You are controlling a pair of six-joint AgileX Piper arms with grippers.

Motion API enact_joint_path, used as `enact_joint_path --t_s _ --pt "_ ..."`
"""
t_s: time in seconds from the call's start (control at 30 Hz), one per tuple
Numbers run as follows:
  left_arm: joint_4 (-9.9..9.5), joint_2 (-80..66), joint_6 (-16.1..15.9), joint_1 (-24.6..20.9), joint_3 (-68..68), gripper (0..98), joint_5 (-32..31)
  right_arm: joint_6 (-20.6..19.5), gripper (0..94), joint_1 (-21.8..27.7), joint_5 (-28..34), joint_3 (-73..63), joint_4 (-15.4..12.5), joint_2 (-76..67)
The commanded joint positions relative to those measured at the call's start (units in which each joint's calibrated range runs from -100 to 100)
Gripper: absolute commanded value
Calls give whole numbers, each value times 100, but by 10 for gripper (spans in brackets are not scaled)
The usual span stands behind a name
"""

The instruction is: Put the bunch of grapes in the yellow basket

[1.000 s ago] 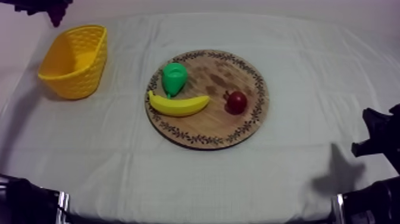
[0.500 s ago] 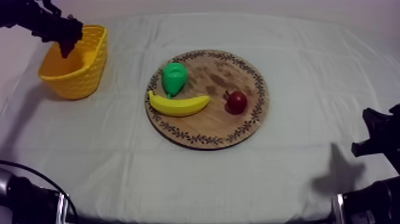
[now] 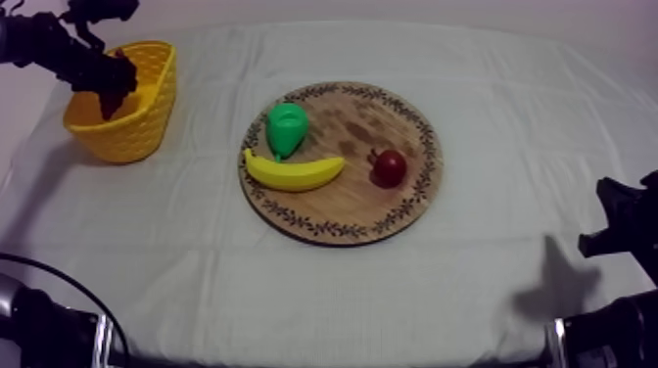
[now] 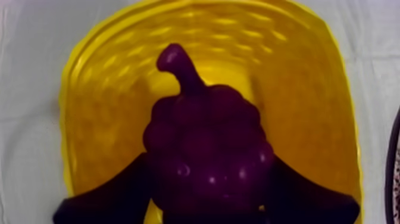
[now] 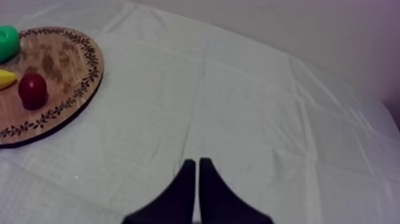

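- The left gripper [image 3: 108,83] hangs over the open mouth of the yellow basket [image 3: 152,113], at the far left part of the table.
- Its two black fingers [image 4: 101,199] are closed around the bunch of grapes [image 4: 205,149]. The dark purple bunch sits between them with its stem pointing away, and the basket's inside is behind it (I cannot tell if it touches the bottom).
- The right gripper [image 5: 197,173] is low at the right side of the table, well apart from the fruit. Its fingers lie together as a narrow wedge and hold nothing.
- The wooden board [image 3: 352,210] lies in the middle and has a dark leaf pattern around its rim.
- On it are a green pear [image 3: 287,127], a banana [image 3: 294,174] just beside the pear, and a small red fruit [image 3: 389,167] further right.
- The grey-white cloth [image 3: 490,284] shows soft fold lines, and behind the table stands a plain pale wall [image 5: 297,30].
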Motion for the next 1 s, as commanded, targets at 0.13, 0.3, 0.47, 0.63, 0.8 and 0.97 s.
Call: enact_joint_path --t_s 0.13,0.3,0.47,0.63,0.8,0.97 --pt "40 -296 -98 27 407 809 -158 5 2 1 4 4 0 3" --pt "25 -829 -172 109 714 719 -286 5 2 1 4 4 0 3" --pt "-15 -1730 -94 239 1286 460 -512 5 2 1 4 4 0 3" --pt "-59 -2645 59 261 1942 230 -526 5 2 1 4 4 0 3" --pt "-63 -3891 77 113 2985 80 -452 7 2 1 4 4 0 3" --pt "-80 -5554 -1 -73 4233 15 -520 5 2 1 4 4 0 3"
